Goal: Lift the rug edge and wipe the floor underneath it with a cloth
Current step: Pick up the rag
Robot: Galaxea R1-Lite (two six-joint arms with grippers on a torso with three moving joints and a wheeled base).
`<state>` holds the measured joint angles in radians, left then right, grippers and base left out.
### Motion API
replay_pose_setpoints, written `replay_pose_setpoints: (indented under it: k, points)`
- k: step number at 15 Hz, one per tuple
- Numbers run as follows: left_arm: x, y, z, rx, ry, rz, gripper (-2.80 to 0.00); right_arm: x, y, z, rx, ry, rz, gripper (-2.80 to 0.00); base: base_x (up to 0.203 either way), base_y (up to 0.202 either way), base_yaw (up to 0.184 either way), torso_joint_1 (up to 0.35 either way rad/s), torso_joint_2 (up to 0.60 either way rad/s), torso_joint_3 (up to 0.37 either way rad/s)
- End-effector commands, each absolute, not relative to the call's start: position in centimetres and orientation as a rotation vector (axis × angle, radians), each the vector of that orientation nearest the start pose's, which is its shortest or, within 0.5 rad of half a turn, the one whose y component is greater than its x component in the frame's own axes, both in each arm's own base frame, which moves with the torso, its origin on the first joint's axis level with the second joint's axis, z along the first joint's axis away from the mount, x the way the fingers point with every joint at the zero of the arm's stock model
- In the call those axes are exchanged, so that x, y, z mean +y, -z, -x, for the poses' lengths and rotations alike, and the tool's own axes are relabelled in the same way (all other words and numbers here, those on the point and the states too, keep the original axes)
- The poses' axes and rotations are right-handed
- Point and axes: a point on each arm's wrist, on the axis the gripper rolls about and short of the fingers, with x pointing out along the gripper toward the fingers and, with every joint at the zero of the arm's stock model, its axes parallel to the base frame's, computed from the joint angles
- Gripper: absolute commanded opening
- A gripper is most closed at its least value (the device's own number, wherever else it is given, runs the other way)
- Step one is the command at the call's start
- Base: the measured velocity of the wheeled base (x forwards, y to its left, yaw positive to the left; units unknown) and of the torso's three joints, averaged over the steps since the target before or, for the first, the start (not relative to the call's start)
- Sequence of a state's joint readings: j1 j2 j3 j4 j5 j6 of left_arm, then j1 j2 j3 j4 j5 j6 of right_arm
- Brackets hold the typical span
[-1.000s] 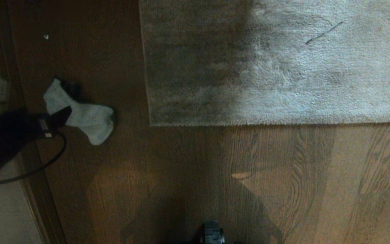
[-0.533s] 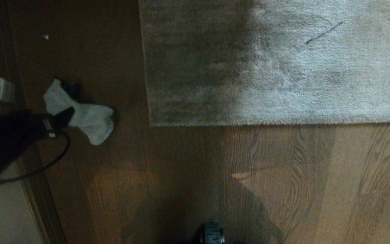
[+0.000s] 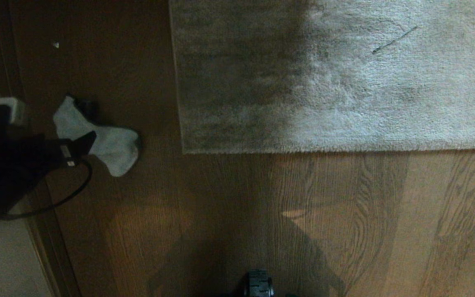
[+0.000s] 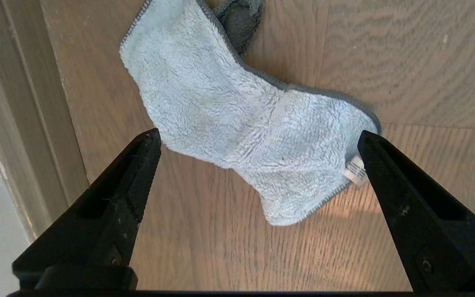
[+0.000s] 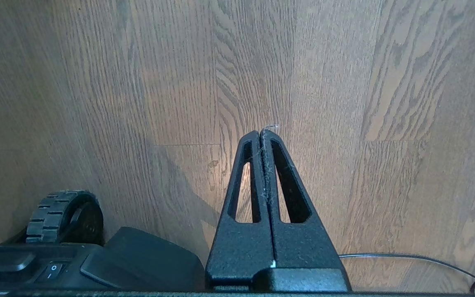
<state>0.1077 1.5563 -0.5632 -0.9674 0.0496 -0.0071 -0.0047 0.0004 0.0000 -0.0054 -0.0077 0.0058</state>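
The cloth (image 3: 107, 144), a pale grey-green rag with a small white tag (image 4: 356, 172), lies flat on the floor (image 3: 262, 206) to the left of the rug. My left gripper (image 4: 259, 138) hangs just above it, open wide. Its two black fingers straddle the cloth's near end without touching it. In the head view only the dark arm and one fingertip (image 3: 88, 141) show over the cloth. The rug edge (image 3: 324, 150) and its square corner (image 3: 184, 151) lie flat. My right gripper (image 5: 261, 133) is shut over bare floor (image 5: 344, 103), holding nothing.
A door frame and threshold (image 3: 35, 231) run along the left, with a pale surface beyond. A black cable (image 3: 70, 194) loops from the left arm. The base's wheel (image 3: 259, 284) sits at the bottom centre. A thin dark line (image 3: 394, 40) marks the rug.
My left arm has crept a little to the right, further over the cloth. The cloth, the rug and the right gripper have not moved.
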Motion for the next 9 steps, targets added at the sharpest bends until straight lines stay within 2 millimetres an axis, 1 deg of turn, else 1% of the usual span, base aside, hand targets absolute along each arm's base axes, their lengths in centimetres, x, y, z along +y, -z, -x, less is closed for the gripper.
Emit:
replay_pose_setpoints:
  k: [1, 9]
  points:
    - [3.0, -18.6, -26.4, 0.019, -0.16, 0.01, 0.0, 0.0, -7.6, 2.3, -0.006, 0.012, -0.006, -2.8, 0.0, 0.0, 0.0, 0.0, 0.0, 0.0]
    - [3.2, -17.8, -27.7, -0.003, -0.161, 0.008, 0.0, 0.0, -7.6, 2.3, -0.006, 0.012, -0.006, -2.8, 0.0, 0.0, 0.0, 0.0, 0.0, 0.0]
